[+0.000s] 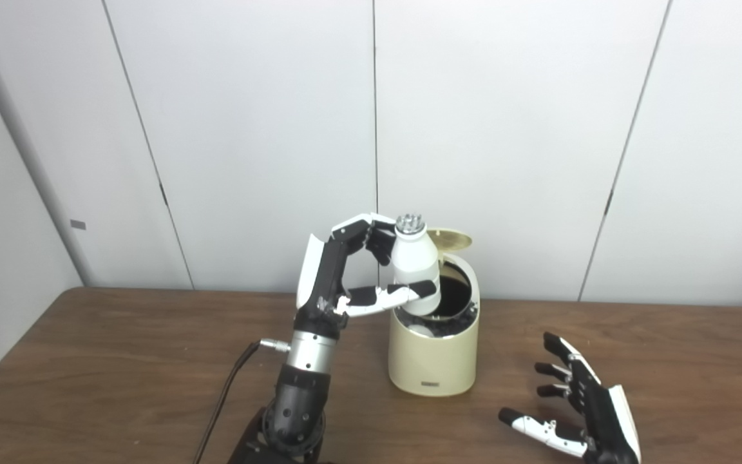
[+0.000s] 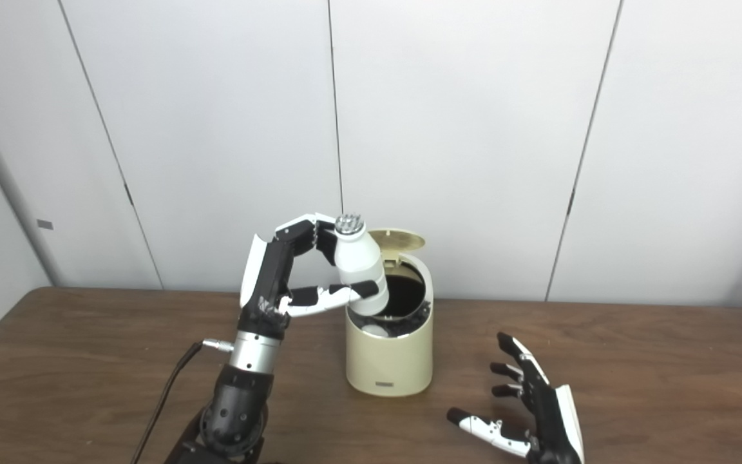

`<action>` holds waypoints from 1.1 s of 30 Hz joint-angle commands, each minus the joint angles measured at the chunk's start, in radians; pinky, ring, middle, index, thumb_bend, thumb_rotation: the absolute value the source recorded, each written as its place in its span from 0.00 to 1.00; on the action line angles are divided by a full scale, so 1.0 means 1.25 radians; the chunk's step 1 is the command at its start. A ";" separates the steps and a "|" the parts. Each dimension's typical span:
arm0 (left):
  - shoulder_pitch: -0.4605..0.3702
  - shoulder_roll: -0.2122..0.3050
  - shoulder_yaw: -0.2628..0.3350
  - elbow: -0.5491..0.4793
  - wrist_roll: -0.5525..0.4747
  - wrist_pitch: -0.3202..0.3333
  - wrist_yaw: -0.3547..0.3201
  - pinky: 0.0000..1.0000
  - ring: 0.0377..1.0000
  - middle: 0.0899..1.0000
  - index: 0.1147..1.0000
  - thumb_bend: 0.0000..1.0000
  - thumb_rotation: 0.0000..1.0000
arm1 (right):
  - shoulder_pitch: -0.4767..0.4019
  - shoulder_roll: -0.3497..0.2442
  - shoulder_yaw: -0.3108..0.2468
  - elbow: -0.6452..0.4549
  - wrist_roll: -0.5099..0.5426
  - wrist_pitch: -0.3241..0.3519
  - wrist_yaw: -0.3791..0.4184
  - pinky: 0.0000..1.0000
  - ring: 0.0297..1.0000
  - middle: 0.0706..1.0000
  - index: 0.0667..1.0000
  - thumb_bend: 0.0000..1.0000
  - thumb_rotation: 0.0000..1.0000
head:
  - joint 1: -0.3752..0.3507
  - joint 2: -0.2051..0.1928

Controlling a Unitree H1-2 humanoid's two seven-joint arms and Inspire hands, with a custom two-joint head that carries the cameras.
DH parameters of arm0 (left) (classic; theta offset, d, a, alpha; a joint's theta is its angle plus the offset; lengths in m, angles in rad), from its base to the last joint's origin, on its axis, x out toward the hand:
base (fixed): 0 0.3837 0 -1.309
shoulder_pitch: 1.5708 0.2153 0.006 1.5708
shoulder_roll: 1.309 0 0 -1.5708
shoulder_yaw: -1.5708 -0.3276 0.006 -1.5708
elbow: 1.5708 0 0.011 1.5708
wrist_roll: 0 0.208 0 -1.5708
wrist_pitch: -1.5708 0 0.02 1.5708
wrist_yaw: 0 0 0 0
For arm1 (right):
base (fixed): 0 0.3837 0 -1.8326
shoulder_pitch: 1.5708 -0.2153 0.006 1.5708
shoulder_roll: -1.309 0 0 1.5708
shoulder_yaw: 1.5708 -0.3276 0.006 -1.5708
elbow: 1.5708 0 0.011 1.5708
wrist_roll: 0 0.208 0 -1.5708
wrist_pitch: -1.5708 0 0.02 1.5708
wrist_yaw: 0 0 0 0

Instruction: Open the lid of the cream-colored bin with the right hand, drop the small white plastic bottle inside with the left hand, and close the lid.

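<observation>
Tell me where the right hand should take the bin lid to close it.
Take the lid by its raised front edge, coming from above and the right. It stands tipped back on a rear hinge behind the bin, and the left hand with the bottle blocks the left side. The right hand hovers open.

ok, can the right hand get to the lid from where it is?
Probably yes. The right hand hovers open above the table, right of the bin; the raised lid stands at the back, and the left hand with the bottle approaches from the other side.
</observation>
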 commanded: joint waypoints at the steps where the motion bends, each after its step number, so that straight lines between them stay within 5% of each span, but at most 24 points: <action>1: -0.047 0.009 -0.017 0.003 -0.008 -0.021 0.033 0.37 0.41 0.42 0.43 0.50 0.00 | -0.027 0.011 0.004 -0.006 0.000 -0.040 -0.011 0.62 0.75 0.87 0.84 0.72 0.17 | -0.001 -0.001; 8: -0.080 0.032 -0.105 0.076 0.016 -0.021 0.162 0.36 0.40 0.42 0.43 0.50 0.00 | -0.033 0.014 0.006 0.003 -0.006 -0.049 -0.023 0.61 0.75 0.86 0.84 0.71 0.17 | -0.011 -0.007; 22: -0.199 0.102 -0.402 0.225 0.074 -0.021 0.592 0.39 0.41 0.42 0.44 0.50 0.00 | -0.031 0.023 0.014 -0.006 -0.005 -0.041 -0.026 0.60 0.75 0.86 0.84 0.71 0.14 | -0.023 -0.005; 28: -0.226 0.104 -0.468 0.270 0.065 -0.021 0.679 0.38 0.41 0.42 0.44 0.50 0.00 | -0.031 0.028 0.013 -0.006 -0.004 -0.041 -0.026 0.60 0.74 0.86 0.83 0.71 0.14 | -0.027 -0.006; 33: -0.232 0.099 -0.489 0.285 0.035 -0.021 0.694 0.38 0.41 0.43 0.43 0.50 0.00 | -0.029 0.030 0.014 -0.017 -0.007 -0.032 -0.025 0.60 0.74 0.86 0.83 0.72 0.15 | -0.030 -0.003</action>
